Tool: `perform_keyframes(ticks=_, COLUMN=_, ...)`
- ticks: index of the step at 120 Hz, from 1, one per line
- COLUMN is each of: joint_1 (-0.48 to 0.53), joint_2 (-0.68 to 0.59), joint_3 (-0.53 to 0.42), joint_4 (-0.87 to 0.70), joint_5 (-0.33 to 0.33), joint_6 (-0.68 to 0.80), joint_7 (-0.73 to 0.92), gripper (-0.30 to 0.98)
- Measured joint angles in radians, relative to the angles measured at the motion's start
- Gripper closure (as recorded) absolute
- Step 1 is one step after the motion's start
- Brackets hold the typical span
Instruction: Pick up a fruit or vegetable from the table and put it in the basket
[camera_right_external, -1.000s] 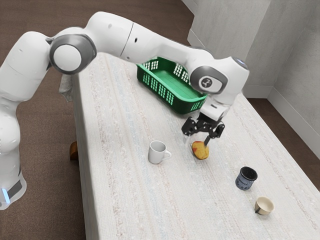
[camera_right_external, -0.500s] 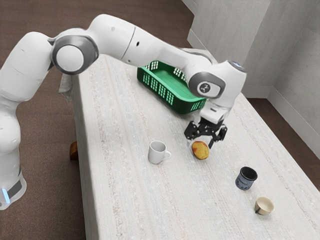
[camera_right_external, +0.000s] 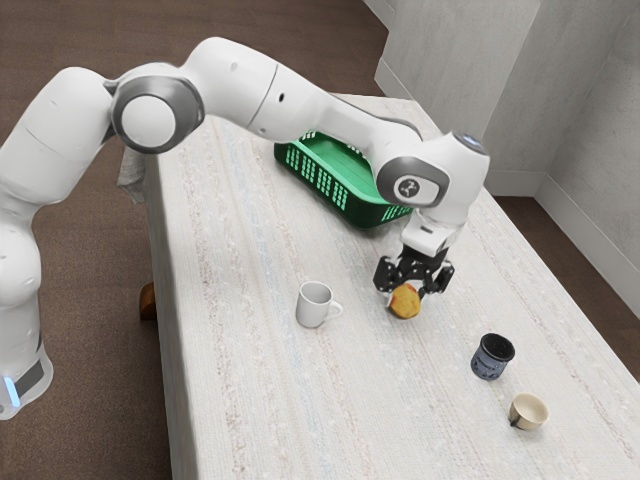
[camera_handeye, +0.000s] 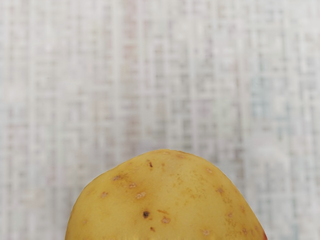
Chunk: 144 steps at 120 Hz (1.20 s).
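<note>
The gripper (camera_right_external: 409, 293) is low over the table in the exterior view, its fingers on two sides of the yellow fruit or vegetable (camera_right_external: 405, 302) with a reddish patch. It is shut on this piece, whose near side bulges out below the fingers; whether it touches the cloth, I cannot tell. In the wrist view the speckled yellow piece (camera_handeye: 167, 200) looms large, a bit of red at its edge. The green basket (camera_right_external: 318, 188) with slotted walls stands behind the hand, partly covered by the arm.
A white mug (camera_right_external: 313, 305) stands beside the gripper on the exterior view's left, its handle toward the yellow piece. Toward the exterior view's lower right are a dark blue mug (camera_right_external: 489, 360) and a small beige cup (camera_right_external: 527, 413). Pale patterned cloth covers the table (camera_right_external: 260, 400).
My hand has come down around the yellow piece and the fingers have drawn in on it. The piece has shifted and turned slightly toward the exterior view's right.
</note>
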<state>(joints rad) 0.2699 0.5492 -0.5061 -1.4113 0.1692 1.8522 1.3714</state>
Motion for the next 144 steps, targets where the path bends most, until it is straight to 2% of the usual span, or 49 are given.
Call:
perform_keyframes(ticks=22, joint_1=0.021, joint_2=-0.043, joint_3=0.003, joint_4=0.012, joint_5=0.004, joint_6=0.001, joint_7=-0.002, gripper=0.36)
perform_keyframes(ticks=36, joint_1=0.193, joint_2=-0.222, joint_3=-0.001, joint_4=0.059, joint_5=-0.002, joint_6=-0.056, joint_7=0.004, gripper=0.36)
perform_keyframes(ticks=45, joint_1=0.264, joint_2=-0.272, joint_3=-0.001, joint_4=0.12, joint_5=-0.007, joint_6=-0.111, joint_7=0.013, gripper=0.34)
perform_keyframes(ticks=84, joint_1=0.498, joint_2=-0.274, joint_3=0.004, joint_4=0.141, joint_5=-0.013, joint_6=-0.17, joint_7=0.049, gripper=0.34)
perform_keyframes(ticks=106, joint_1=0.534, joint_2=-0.256, joint_3=-0.001, joint_4=0.141, joint_5=-0.014, joint_6=-0.174, joint_7=0.062, gripper=0.36)
perform_keyframes(ticks=125, joint_1=0.536, joint_2=-0.251, joint_3=0.001, joint_4=0.141, joint_5=-0.014, joint_6=-0.179, joint_7=0.07, gripper=0.14)
perform_keyframes(ticks=144, joint_1=0.537, joint_2=-0.249, joint_3=0.001, joint_4=0.141, joint_5=-0.014, joint_6=-0.182, joint_7=0.073, gripper=0.05)
